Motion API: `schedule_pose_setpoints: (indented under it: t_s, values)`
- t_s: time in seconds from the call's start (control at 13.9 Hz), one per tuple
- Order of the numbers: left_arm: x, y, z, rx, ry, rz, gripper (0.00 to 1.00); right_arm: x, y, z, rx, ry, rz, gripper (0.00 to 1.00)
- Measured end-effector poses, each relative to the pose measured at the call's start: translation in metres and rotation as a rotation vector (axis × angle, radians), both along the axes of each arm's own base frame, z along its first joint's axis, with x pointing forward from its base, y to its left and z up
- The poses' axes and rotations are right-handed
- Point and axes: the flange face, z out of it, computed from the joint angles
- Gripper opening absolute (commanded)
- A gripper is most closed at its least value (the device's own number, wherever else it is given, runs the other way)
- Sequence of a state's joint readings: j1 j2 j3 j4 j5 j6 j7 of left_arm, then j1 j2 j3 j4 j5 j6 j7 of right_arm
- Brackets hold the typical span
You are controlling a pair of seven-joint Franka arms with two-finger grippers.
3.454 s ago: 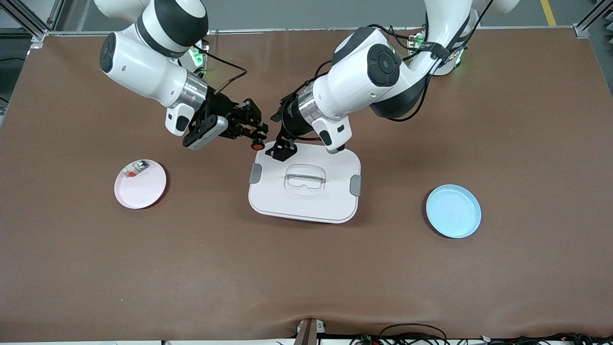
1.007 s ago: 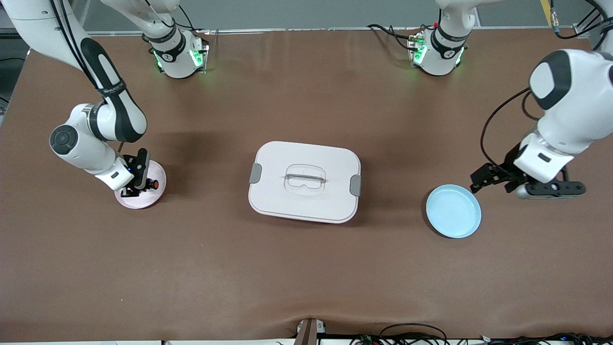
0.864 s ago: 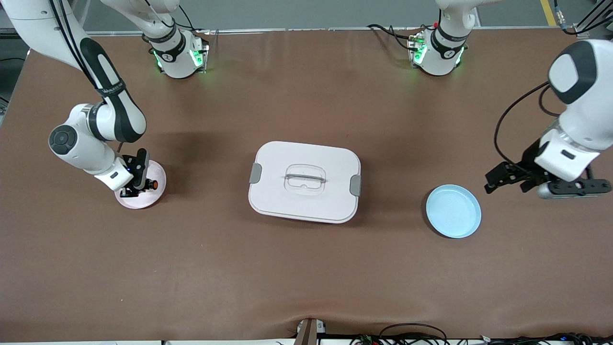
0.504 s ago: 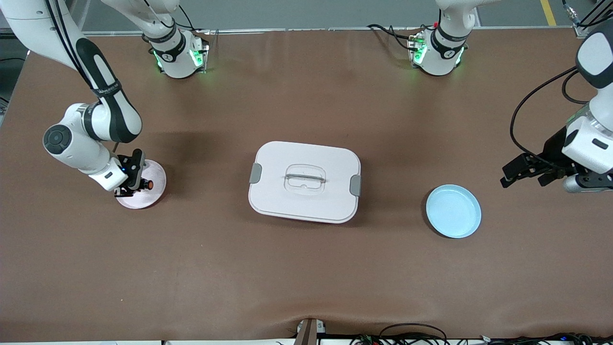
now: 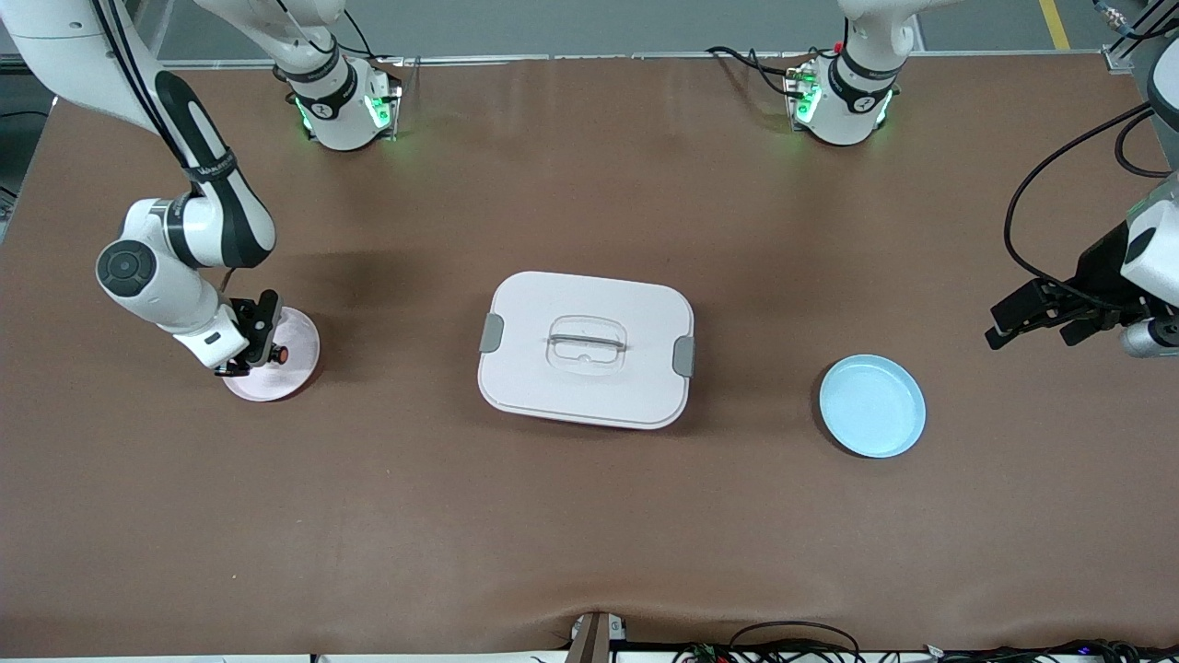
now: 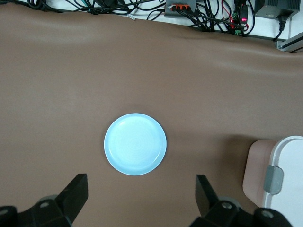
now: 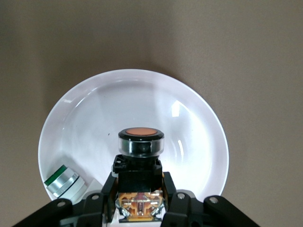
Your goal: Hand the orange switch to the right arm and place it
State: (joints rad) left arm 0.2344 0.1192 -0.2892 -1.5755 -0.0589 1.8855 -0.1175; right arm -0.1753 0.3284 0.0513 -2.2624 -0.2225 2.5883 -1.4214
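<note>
The orange switch (image 5: 278,354) is a small black block with a round orange button end (image 7: 140,134). My right gripper (image 5: 256,346) is shut on its black body, button end pointing away from the wrist. It hangs low over a pale pink plate (image 5: 293,370), which takes up most of the right wrist view. I cannot tell whether the switch touches the plate. My left gripper (image 5: 1039,319) is open and holds nothing, up over the table at the left arm's end; its black fingers (image 6: 75,194) stand wide apart.
A small silver and green round item (image 7: 62,181) lies on the pink plate beside the switch. A white lidded box (image 5: 586,349) sits mid-table. A light blue plate (image 5: 872,406) lies toward the left arm's end and shows empty in the left wrist view (image 6: 135,144).
After meeting over the white box, the arms have parted. In the last second the left gripper has drawn off toward its end of the table; the right has barely shifted over the pink plate.
</note>
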Motion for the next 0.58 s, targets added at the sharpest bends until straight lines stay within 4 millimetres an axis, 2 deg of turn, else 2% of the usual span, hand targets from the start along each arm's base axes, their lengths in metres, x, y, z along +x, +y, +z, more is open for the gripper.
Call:
schedule_pose_setpoints:
  t_s: [0.29, 0.58]
  values:
    - [0.000, -0.004, 0.000, 0.003, 0.001, -0.008, 1.00, -0.003, -0.006, -0.014, 0.004, 0.011, -0.005, 0.00]
    - [-0.001, -0.020, -0.002, 0.061, -0.001, -0.038, 1.00, -0.002, -0.006, -0.018, 0.004, -0.003, 0.007, 0.00]
